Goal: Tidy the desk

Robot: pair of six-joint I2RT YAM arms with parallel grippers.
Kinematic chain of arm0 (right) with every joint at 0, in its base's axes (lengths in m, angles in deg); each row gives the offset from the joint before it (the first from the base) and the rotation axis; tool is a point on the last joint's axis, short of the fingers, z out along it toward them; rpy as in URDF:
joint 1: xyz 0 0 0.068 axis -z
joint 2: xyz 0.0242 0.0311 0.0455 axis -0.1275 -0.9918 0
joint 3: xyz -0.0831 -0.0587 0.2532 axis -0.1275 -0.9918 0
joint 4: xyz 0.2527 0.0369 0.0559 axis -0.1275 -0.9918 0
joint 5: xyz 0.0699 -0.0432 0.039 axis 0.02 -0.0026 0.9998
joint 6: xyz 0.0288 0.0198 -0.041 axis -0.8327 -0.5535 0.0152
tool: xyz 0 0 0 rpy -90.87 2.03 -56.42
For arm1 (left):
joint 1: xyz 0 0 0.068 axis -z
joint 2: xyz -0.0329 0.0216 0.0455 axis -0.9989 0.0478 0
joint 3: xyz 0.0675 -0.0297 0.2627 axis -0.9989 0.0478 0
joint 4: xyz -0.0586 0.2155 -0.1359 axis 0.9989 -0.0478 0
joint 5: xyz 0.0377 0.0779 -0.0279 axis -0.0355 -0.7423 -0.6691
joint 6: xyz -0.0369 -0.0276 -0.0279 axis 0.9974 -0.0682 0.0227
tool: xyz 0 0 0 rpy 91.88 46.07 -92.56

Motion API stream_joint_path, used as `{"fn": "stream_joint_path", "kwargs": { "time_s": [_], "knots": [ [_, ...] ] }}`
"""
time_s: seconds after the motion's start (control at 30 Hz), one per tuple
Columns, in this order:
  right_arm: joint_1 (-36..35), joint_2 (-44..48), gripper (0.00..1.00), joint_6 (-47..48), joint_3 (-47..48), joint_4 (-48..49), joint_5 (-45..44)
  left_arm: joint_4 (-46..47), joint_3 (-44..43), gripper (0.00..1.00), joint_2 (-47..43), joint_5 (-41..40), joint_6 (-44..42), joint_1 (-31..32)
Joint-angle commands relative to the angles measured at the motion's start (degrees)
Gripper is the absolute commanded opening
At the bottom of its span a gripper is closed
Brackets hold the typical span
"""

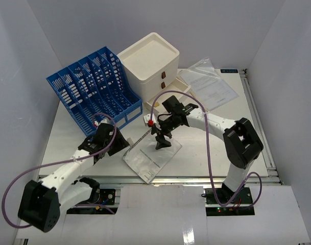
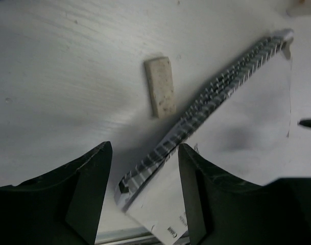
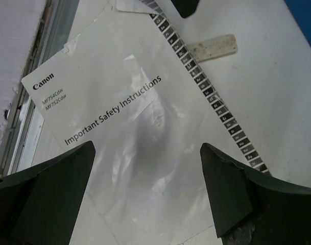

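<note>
Left gripper point(image 2: 142, 153) fingers are seen parted and empty over the booklet's point(image 2: 237, 148) corner. Right gripper point(image 3: 145, 148) is spread wide above the booklet, nothing held. The desk point(image 1: 68, 135) is spread beneath the booklet and is judged rigid, heavy, fixed, not graspable. The glossy booklet is judged thin, slippery, best taken by an edge. An eraser point(image 2: 160, 87) is seen just beside the booklet.

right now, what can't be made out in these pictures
Top view: the floors of the blue file rack's slots, hidden by its dividers.
Top view: print on the sleeved papers at far right, too small.
Top view: the red-tipped thing, too small to identify.
Left wrist view: the Canon booklet's near part, behind the left end effector.
Left wrist view: marks on the striped strip, blurred.
</note>
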Motion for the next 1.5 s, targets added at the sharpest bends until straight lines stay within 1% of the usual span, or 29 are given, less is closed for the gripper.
{"fn": "stream_joint_path", "kwargs": {
  "time_s": [0.0, 0.07, 0.17, 0.27, 0.47, 0.57, 0.63, 0.73, 0.8, 0.83, 1.03, 1.13, 1.23, 1.33, 1.37, 1.47],
  "knots": [
    [-1.34, 2.72, 0.9, -2.92, 1.58, 5.07, -4.18, 0.12, -7.11, 0.6, 8.88, -8.18, 7.96, 0.09],
    [-1.34, 3.47, 0.9, -2.81, 0.3, 5.36, -5.64, -0.92, -8.94, 0.59, 12.39, -8.78, 9.49, 0.31],
    [-0.9, 6.16, 0.9, -2.14, -4.39, 6.17, -7.11, -1.91, -12.62, 0.6, 18.05, -10.38, 10.34, 1.58],
    [-0.24, 9.27, 0.9, -1.99, -7.72, 6.78, -6.82, -2.2, -13.96, 0.69, 22.32, -10.98, 10.48, 2.72],
    [1.42, 13.63, 0.9, -2.47, -13.0, 8.18, -5.59, -2.51, -17.08, 0.77, 28.67, -12.63, 11.05, 4.94],
    [2.3, 14.99, 0.9, -2.65, -14.02, 8.28, -4.37, -3.98, -20.02, 0.78, 33.08, -15.15, 11.88, 7.23],
    [2.86, 15.38, 0.9, -2.75, -14.42, 8.37, -3.96, -7.19, -23.02, 0.77, 35.91, -17.02, 12.87, 8.24],
    [3.58, 16.27, 0.9, -2.83, -15.04, 8.55, -3.16, -12.61, -26.15, 0.7, 41.34, -19.88, 15.36, 9.59],
    [4.08, 16.77, 0.9, -2.75, -15.29, 8.88, -2.83, -13.88, -26.01, 0.59, 43.17, -20.63, 16.36, 10.5],
    [4.23, 16.98, 0.9, -2.75, -15.49, 8.9, -2.75, -13.83, -25.27, 0.52, 43.15, -20.67, 16.72, 10.79],
    [5.3, 17.72, 0.9, -2.42, -16.01, 8.81, -1.95, -13.69, -21.87, 0.17, 40.07, -20.66, 17.0, 12.56],
    [5.49, 18.27, 0.9, -2.55, -16.15, 8.81, -1.55, -13.76, -20.94, 0.12, 36.76, -20.06, 16.47, 13.17],
    [5.83, 18.77, 0.9, -2.64, -16.26, 8.81, -1.33, -14.01, -20.58, 0.09, 31.23, -20.25, 16.11, 13.69],
    [6.18, 19.06, 0.9, -2.64, -16.2, 8.9, -1.07, -14.69, -21.3, 0.06, 24.76, -21.79, 14.9, 13.72],
    [6.28, 19.14, 0.9, -2.66, -16.18, 8.9, -1.06, -14.8, -21.73, 0.06, 24.04, -22.41, 14.51, 13.72],
    [6.62, 19.33, 0.9, -2.66, -16.18, 8.83, -0.88, -13.91, -23.29, 0.05, 17.6, -25.67, 13.07, 13.72]
  ]
}}
